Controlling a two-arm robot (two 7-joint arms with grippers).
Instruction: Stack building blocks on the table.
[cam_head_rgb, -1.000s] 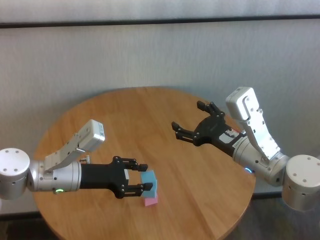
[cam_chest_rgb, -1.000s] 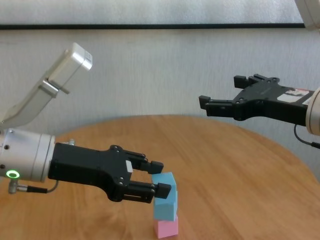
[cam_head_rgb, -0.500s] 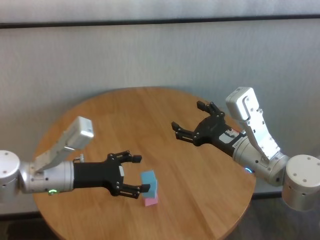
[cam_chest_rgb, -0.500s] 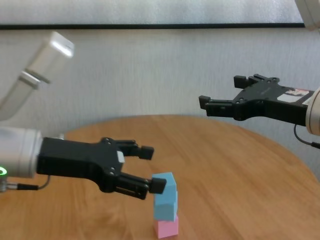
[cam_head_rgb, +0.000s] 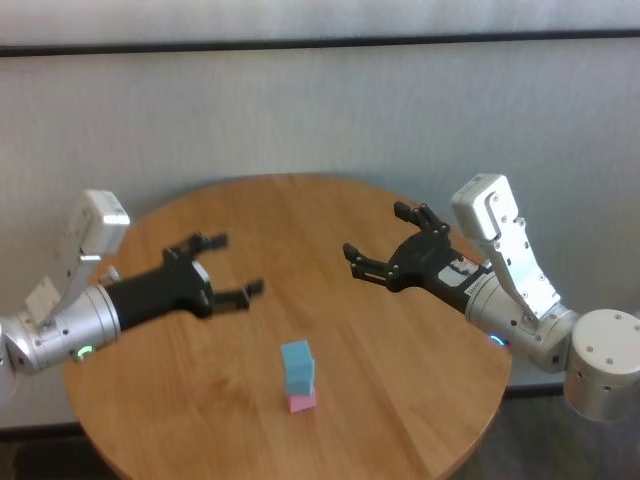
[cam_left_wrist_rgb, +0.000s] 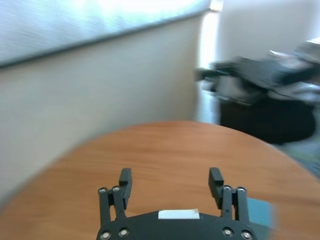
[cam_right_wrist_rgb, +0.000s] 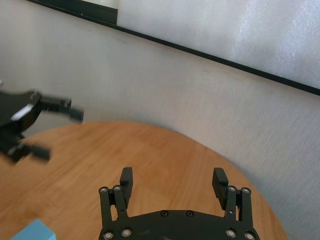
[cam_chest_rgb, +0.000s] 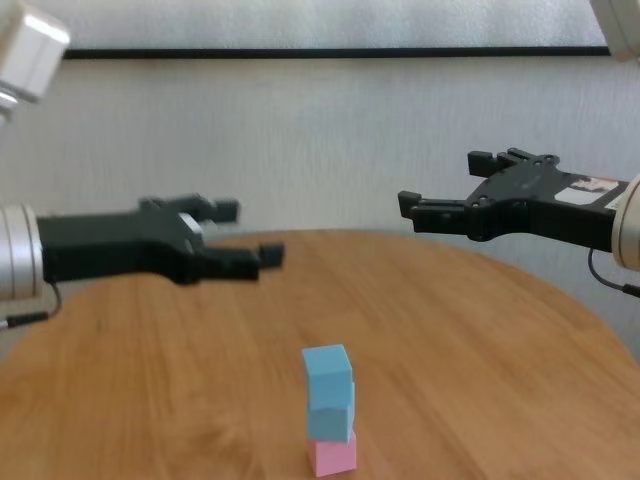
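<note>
The pink block (cam_chest_rgb: 332, 455) at the bottom of the stack is seen down to its base just above the lower edge of the chest view; in the head view only a narrow pink strip is shown beneath the two light blue blocks. In the left wrist view just one light blue corner is seen, blurred, beyond one finger of the left gripper (cam_left_wrist_rgb: 170, 181), and in the right wrist view only one corner of a light blue block is caught at the edge of the picture. The far edge of the table (cam_head_rgb: 330, 215) is partly covered by both arms in the head view.

The three blocks are stacked in one column on the near part of the table: the pink block on the wood, the lower light blue block (cam_chest_rgb: 331, 419) on it, and the upper light blue block (cam_chest_rgb: 327, 373) on top, turned slightly against the one below.

The left gripper is held above the table's left side, well apart from the stack, with its fingers spread wide and nothing between them. The right gripper (cam_head_rgb: 384, 244) is held above the table's right side, also spread wide and empty, touching nothing.
</note>
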